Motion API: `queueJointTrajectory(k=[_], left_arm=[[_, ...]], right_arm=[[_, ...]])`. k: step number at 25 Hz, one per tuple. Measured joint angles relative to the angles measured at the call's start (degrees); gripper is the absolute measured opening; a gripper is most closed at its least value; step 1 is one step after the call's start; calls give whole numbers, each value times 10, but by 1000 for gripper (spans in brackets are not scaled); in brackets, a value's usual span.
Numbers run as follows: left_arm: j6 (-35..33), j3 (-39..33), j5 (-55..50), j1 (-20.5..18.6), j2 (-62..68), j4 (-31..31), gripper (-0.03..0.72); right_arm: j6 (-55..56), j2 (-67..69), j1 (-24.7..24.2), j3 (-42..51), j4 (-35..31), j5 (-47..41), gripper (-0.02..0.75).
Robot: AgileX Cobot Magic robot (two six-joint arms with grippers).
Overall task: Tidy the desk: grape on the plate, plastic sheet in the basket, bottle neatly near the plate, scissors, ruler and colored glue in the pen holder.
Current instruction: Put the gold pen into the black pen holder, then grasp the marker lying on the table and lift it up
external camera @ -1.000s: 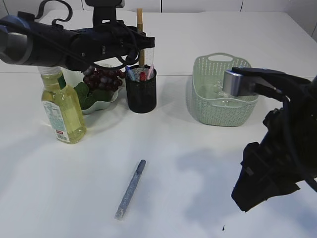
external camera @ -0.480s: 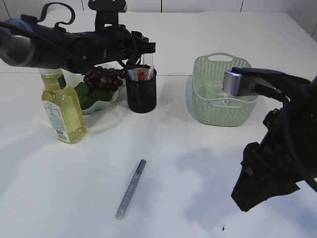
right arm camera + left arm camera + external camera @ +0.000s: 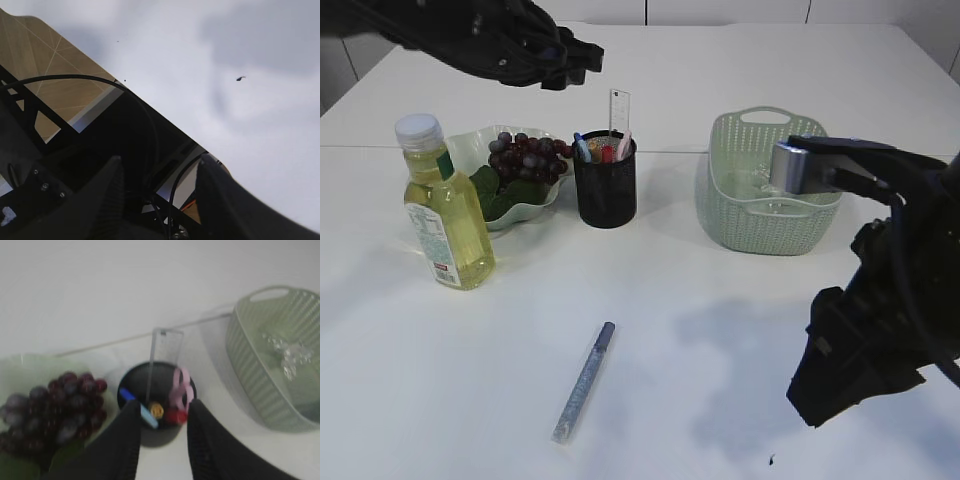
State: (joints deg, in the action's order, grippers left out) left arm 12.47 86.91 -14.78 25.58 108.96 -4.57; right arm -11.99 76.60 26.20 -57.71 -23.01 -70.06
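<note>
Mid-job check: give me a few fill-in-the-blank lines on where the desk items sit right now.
1. The grapes lie on the ____.
2. The clear ruler stands in the ____.
3. The glue stick lies on the ____.
4. The crumpled plastic sheet is inside the ____.

Missing words: plate; pen holder; table; basket

Clear ruler (image 3: 619,108) upright in black pen holder (image 3: 605,185), glitter glue stick (image 3: 584,382) lying on table.
</note>
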Motion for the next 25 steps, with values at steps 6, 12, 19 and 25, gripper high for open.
queueJointTrajectory(k=[6,12,19,25], left_arm=[[0,5,-285,35,-79,36,239],[0,5,-480,75,-86,81,239],[0,5,-504,113,-63,100,244],[3,-43,-507,116,-12,104,263]], right_arm=[[29,0,0,-3,-1,0,377],[63,0,0,-29,-4,0,377],[65,0,0,-32,-8,0,377],[65,-18,0,-43,2,0,377]])
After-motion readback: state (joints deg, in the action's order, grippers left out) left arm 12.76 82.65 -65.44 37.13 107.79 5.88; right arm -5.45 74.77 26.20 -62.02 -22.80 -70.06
